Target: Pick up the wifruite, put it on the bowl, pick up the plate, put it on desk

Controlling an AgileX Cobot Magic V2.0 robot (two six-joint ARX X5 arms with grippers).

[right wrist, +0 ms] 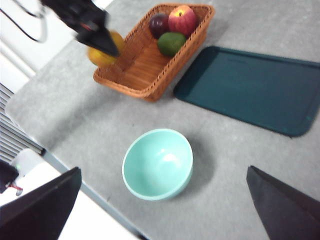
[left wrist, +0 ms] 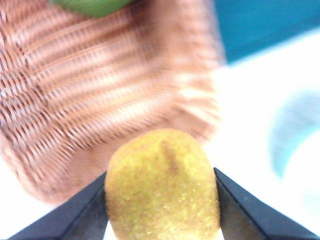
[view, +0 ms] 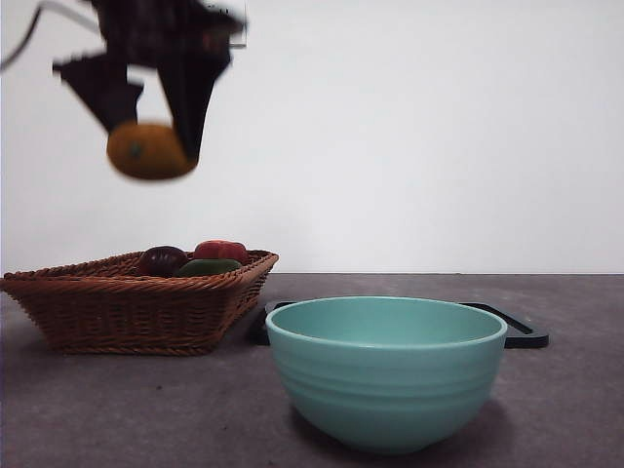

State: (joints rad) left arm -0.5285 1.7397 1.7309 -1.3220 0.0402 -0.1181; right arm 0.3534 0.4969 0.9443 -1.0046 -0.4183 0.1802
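Observation:
My left gripper (view: 156,144) is shut on the wifruite (view: 149,151), an orange-brown oval, and holds it high in the air over the near end of the wicker basket (view: 127,307). The left wrist view shows the wifruite (left wrist: 162,185) pinched between both jaws. The mint-green bowl (view: 385,390) stands empty on the desk (view: 117,409), in front and to the right of the basket. A flat dark teal plate (right wrist: 250,85) lies behind the bowl (right wrist: 157,160). Raised off to the side, my right gripper (right wrist: 163,172) hangs open.
Lying in the basket (right wrist: 140,70) are a red apple (right wrist: 181,17), a dark fruit (right wrist: 159,22) and a green fruit (right wrist: 171,42). The desk's edge (right wrist: 75,177) runs close to the bowl.

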